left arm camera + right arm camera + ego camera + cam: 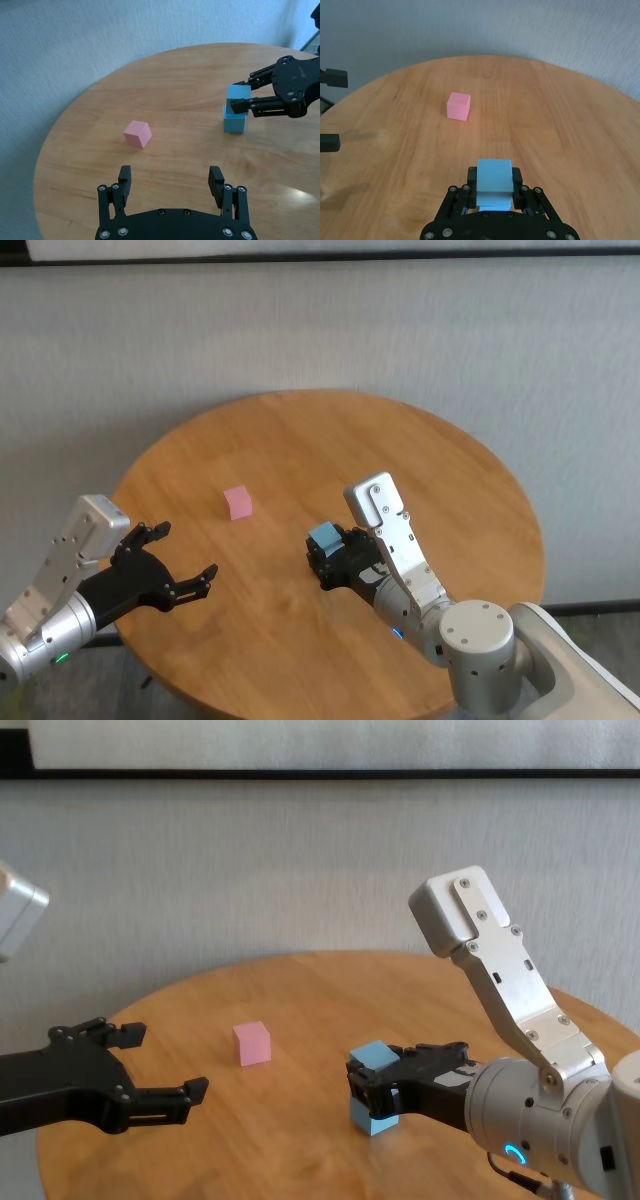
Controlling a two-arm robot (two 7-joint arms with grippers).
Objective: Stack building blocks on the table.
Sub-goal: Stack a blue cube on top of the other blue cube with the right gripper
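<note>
Behind my workspace I see a pale grey, finely textured wall (320, 340) with a dark horizontal strip (330, 772) running near its top, lit by soft, even daylight.

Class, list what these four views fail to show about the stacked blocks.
- Lower blue block: right wrist view, mostly hidden beneath the upper blue block and the right hand.
- Lower block: head view, hidden under the upper one.
- Whether upper block sits squarely: left wrist view, fingers cover the seam.

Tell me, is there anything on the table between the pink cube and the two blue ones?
Nothing: in the left wrist view only bare table lies between the pink cube and the stacked blue cubes.
</note>
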